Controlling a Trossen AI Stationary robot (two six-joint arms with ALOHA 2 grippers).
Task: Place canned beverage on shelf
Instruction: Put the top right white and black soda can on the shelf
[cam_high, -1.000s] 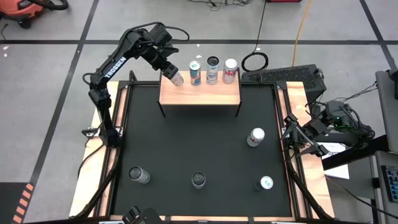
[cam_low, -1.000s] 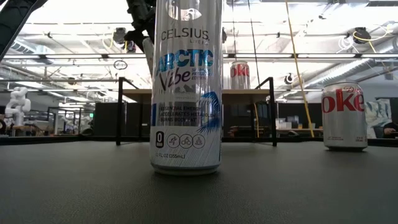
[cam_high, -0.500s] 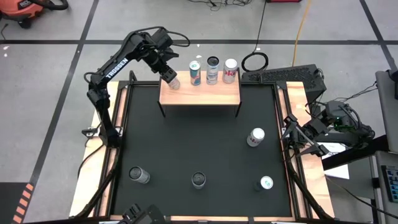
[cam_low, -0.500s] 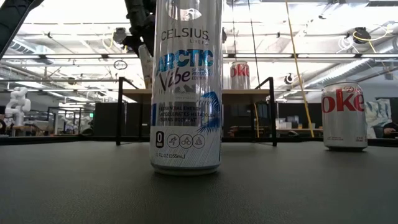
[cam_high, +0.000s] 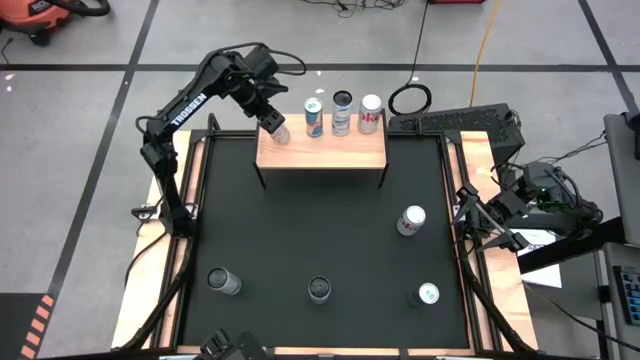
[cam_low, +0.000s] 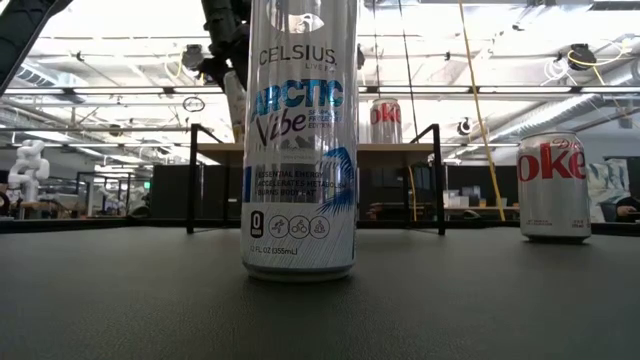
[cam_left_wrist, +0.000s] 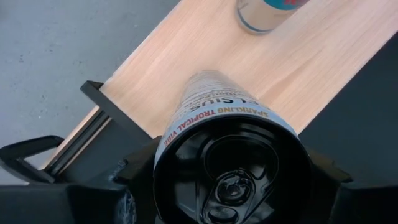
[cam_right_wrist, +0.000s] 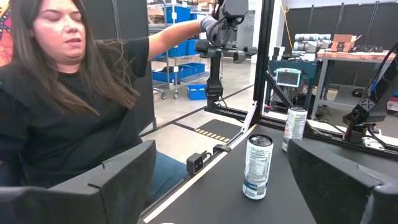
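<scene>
The shelf (cam_high: 322, 148), a light-wood board on black legs, stands at the mat's far edge with three cans (cam_high: 342, 113) upright on it. My left gripper (cam_high: 267, 120) is over the shelf's left end, shut on a silver Celsius can (cam_left_wrist: 217, 109). The can's base is at the board (cam_left_wrist: 186, 50); I cannot tell whether it touches. In the low view this gripper (cam_low: 226, 55) shows behind the big front can. My right gripper (cam_right_wrist: 221, 149) is open and empty at the table's right edge (cam_high: 470, 207). My left gripper pinches the can's side wall near its top end (cam_left_wrist: 168, 146) between its two fingers (cam_left_wrist: 138, 177), one on each side. The fingers slant down from the far left. The can's pull-tab top faces the wrist and its base (cam_left_wrist: 208, 78) points down at the shelf's left end.
Several more cans stand on the black mat: a Diet Coke (cam_high: 411, 220) at the right, and others near the front (cam_high: 427, 294) (cam_high: 319, 289) (cam_high: 224, 281). A tall Celsius can (cam_low: 300, 140) fills the low view. A person (cam_right_wrist: 68, 93) sits beyond the table.
My left gripper has gone a little down and toward the shelf's left end with the can. The can's base has come down to the board.
</scene>
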